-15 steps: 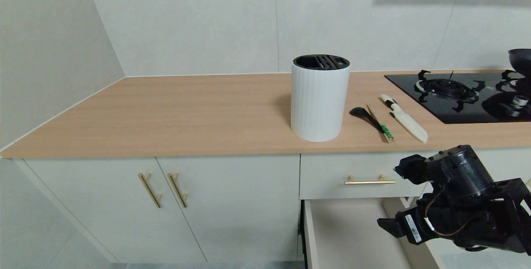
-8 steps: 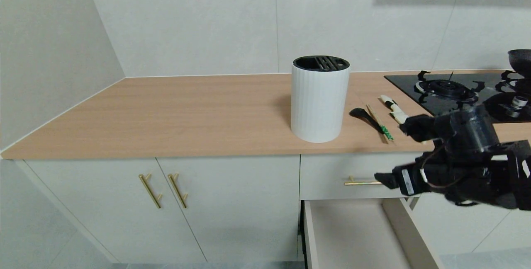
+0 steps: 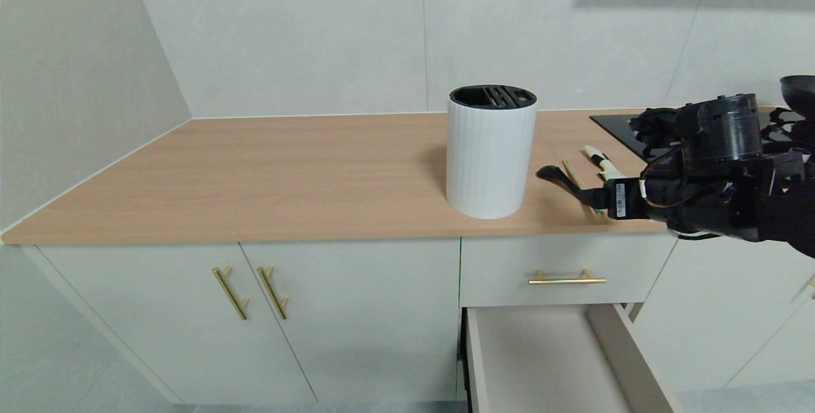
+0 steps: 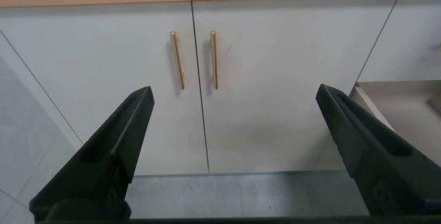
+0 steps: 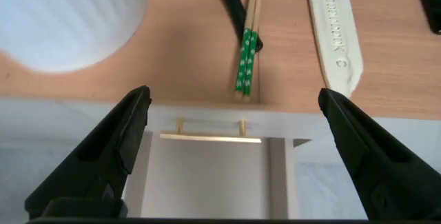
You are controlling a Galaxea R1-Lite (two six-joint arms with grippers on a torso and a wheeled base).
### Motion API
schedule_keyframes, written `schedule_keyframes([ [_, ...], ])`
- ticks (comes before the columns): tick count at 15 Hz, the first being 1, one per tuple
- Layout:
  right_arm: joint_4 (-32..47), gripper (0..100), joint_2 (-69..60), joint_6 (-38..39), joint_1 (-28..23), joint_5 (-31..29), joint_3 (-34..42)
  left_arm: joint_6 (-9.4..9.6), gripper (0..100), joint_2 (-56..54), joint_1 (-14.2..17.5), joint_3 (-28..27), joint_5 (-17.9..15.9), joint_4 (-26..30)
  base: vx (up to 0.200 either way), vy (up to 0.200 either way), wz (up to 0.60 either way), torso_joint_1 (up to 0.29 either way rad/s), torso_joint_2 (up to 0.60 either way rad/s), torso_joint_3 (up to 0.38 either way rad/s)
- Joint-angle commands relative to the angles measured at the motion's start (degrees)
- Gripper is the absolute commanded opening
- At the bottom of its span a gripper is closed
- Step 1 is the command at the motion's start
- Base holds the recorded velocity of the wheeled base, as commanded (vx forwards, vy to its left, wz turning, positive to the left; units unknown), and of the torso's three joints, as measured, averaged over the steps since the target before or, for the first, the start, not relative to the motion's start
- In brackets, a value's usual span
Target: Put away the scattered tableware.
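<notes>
Head view: the right pincer (image 3: 614,160), its jaws apart, hangs over the near right edge of the tabletop (image 3: 286,177). Below it lie the scattered pieces, a black spoon (image 3: 551,174), a pair of chopsticks (image 3: 572,174) and a white knife (image 3: 598,158), all to the right of the tall white holder (image 3: 490,158). An open drawer (image 3: 547,362) stands beneath them, and the hob (image 3: 614,126) lies farther right. Left wrist view: the left pincer (image 4: 234,89), also spread wide, faces the cupboard doors (image 4: 207,127), well apart from the tableware. Right wrist view: the chopsticks sit between the fingers, touching the spoon's handle, with the knife just to their right. We judge that a grasp here could catch the spoon as well or split the thin, flat pair. A nudge could roll them over the near edge into the drawer, and the holder crowds the left side.
</notes>
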Motion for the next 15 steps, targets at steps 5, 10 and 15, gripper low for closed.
schedule_keyframes([
  [5,-5.46,100,8.26,0.96,-1.00,-0.52,-0.58,-0.01,100,0.09,0.01,0.00,0.01,0.01,0.000,0.000,0.00,0.000,0.00,0.000],
  [10,-7.40,100,12.92,2.81,-2.23,-2.28,-3.04,-0.01,100,0.00,0.01,0.00,0.01,0.01,0.000,0.000,0.00,0.000,0.00,0.000],
  [15,-7.48,100,13.89,2.90,-2.93,-2.28,-3.39,-0.01,100,0.09,0.01,0.00,0.01,0.01,0.000,0.000,0.00,0.000,0.00,0.000],
])
